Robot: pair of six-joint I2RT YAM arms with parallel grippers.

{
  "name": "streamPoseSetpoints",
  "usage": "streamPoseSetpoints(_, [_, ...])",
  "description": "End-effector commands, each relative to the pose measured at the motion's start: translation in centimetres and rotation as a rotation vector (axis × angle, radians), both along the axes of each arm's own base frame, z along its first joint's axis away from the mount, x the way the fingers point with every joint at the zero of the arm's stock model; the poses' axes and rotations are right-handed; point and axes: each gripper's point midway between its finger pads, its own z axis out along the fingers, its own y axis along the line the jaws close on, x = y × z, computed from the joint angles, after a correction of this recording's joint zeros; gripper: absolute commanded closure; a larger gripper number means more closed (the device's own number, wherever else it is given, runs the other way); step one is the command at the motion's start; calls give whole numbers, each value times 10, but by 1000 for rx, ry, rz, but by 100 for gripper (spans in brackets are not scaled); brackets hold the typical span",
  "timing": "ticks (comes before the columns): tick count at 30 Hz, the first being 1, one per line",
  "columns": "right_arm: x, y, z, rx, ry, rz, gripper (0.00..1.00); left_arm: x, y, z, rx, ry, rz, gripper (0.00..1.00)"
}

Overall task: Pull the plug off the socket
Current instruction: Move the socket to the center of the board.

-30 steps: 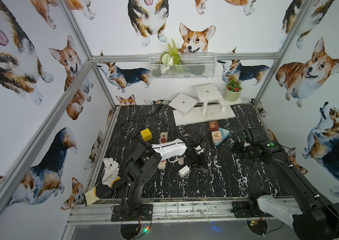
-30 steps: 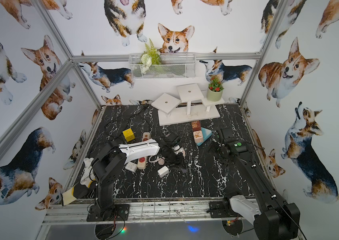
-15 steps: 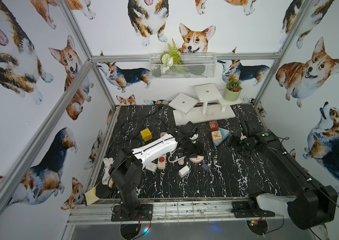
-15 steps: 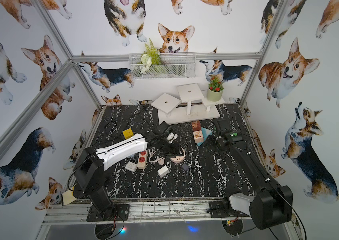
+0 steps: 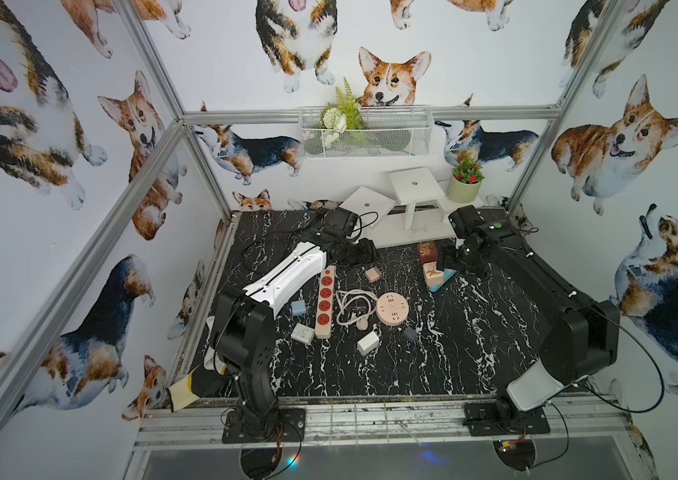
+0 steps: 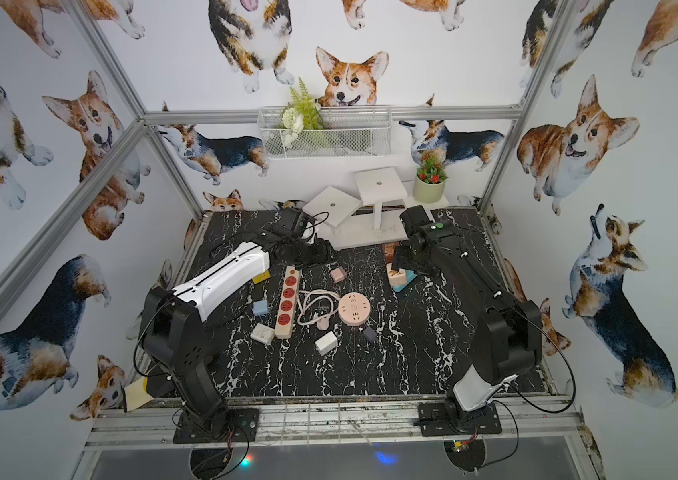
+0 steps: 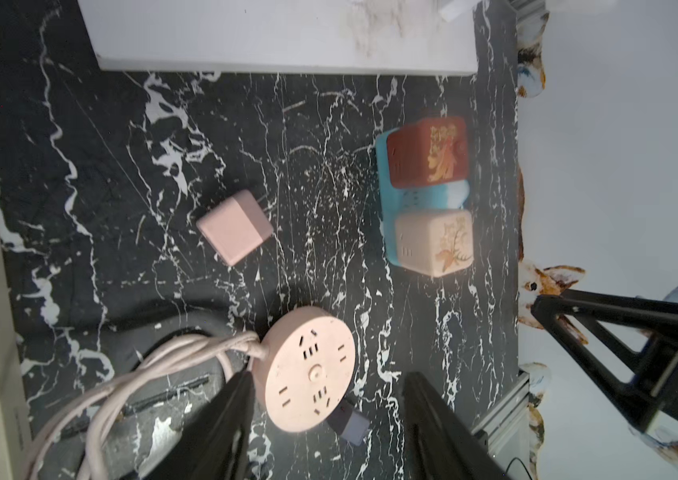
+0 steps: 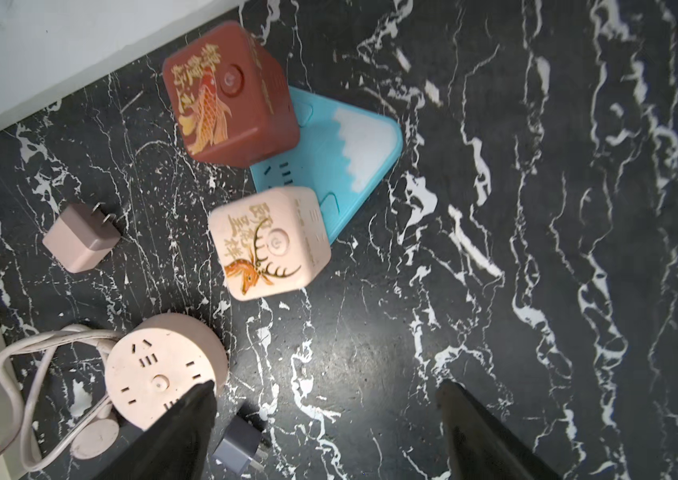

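Jaws L+R apart, empty; pink plug [image 7: 234, 227] loose nr round socket [image 7: 308, 370].

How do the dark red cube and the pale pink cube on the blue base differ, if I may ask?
The dark red cube bears a gold fish, the pale pink cube a deer. The dark red cube sits nearer the white platform, the pale pink cube nearer the round socket. Both stand on the blue base.
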Motion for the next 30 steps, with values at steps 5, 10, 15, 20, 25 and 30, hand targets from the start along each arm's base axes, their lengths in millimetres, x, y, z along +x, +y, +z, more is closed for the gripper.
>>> streamPoseSetpoints(5, [18,-22,-12,120,50,-108,12,28,-29,-5,-17,0,34,40])
streamPoseSetpoints(10, [44,-22,-23,445,-18,-229,17,29,-54,-21,100,-2,34,43])
streamPoseSetpoints(15, [69,-31,-52,633,-34,-356,20,19,-77,-26,136,-8,-13,42])
streamPoseSetpoints(20, [88,-48,-74,599,-34,-355,20,9,-91,-22,171,-7,-59,40])
streamPoseSetpoints(25, [107,-55,-96,619,-51,-293,24,2,-101,-16,218,-13,-103,36])
streamPoseSetpoints(30, [121,-51,-105,666,-76,-202,23,0,-103,-17,223,10,-114,36])
